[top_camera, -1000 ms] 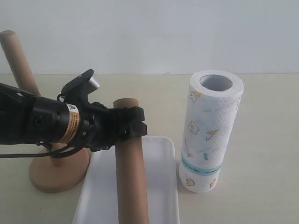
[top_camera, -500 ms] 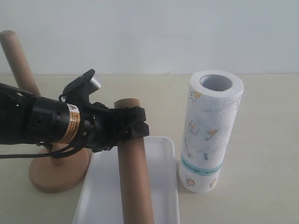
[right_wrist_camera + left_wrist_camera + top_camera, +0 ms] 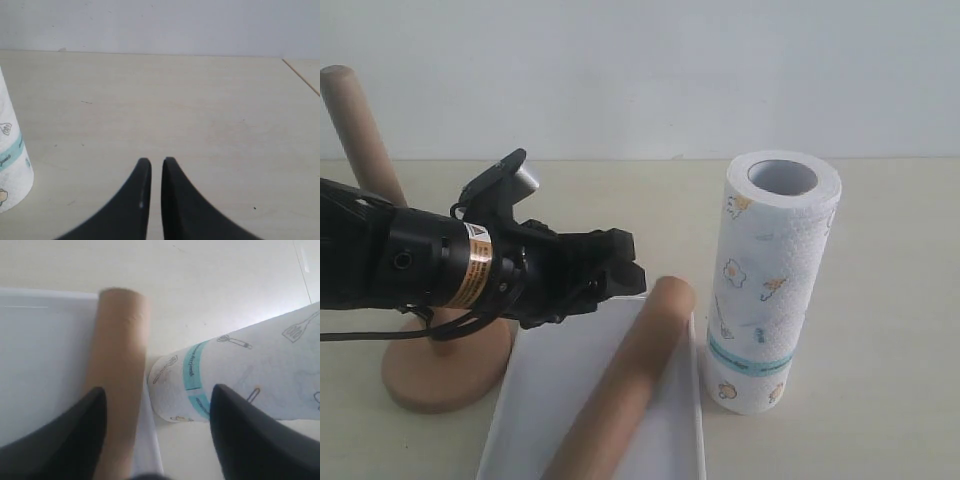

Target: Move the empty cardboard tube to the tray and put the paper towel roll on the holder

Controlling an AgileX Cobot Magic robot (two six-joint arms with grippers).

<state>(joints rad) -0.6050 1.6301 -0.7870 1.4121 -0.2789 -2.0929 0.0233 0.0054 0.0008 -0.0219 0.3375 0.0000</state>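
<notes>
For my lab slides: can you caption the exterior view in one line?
Open left gripper above the empty cardboard tube lying slantwise on the tray, paper towel roll upright alongside.

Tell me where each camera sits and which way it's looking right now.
Exterior: faces the table toward the wall; shows left fingers, holder, tray, cardboard tube, paper towel roll.
Left wrist: looks down between its open fingers at the cardboard tube on the tray.
Right wrist: looks across the table to the wall, right fingers close together.
Shared: all three see the paper towel roll.
</notes>
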